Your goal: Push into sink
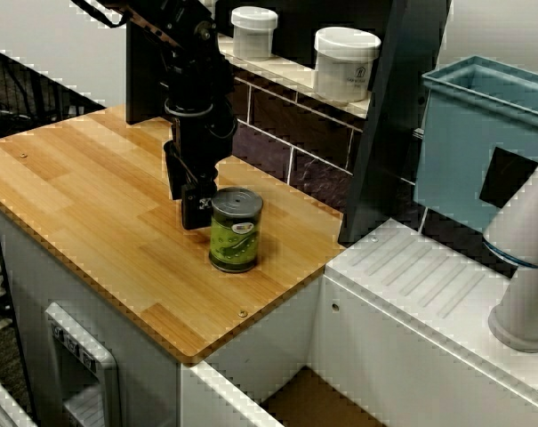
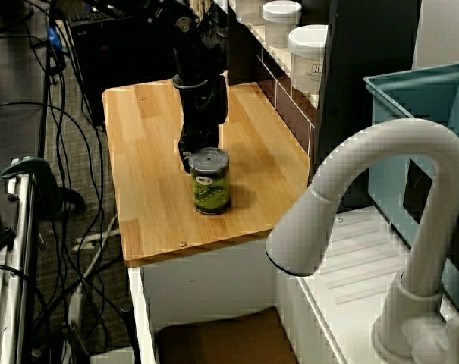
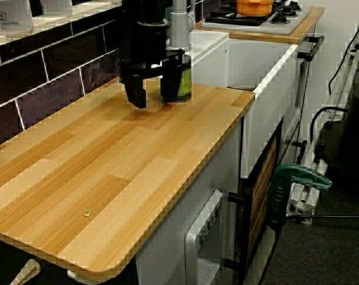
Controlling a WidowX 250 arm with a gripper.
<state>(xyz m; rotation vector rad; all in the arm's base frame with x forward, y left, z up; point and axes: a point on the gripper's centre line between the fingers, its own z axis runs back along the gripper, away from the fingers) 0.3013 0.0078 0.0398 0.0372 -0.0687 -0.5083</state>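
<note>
A green-labelled can (image 1: 235,229) stands upright on the wooden countertop (image 1: 91,205), near the end that meets the sink. My black gripper (image 1: 187,200) points straight down just behind and left of the can, fingertips low over the wood. It is open, and one finger (image 3: 169,83) is close against the can (image 3: 180,77) while nothing sits between the fingers. The white sink (image 1: 420,276) lies to the right, with its grooved drainboard and a brown-bottomed basin below the counter's corner. From over the faucet, the can (image 2: 210,180) stands in front of the gripper (image 2: 190,158).
A dark upright post (image 1: 384,133) stands at the counter's back right corner. A teal bin (image 1: 482,142) sits behind the drainboard, and a white faucet (image 2: 381,197) rises at the sink's far end. White jars (image 1: 344,62) line the shelf above the tiled back wall.
</note>
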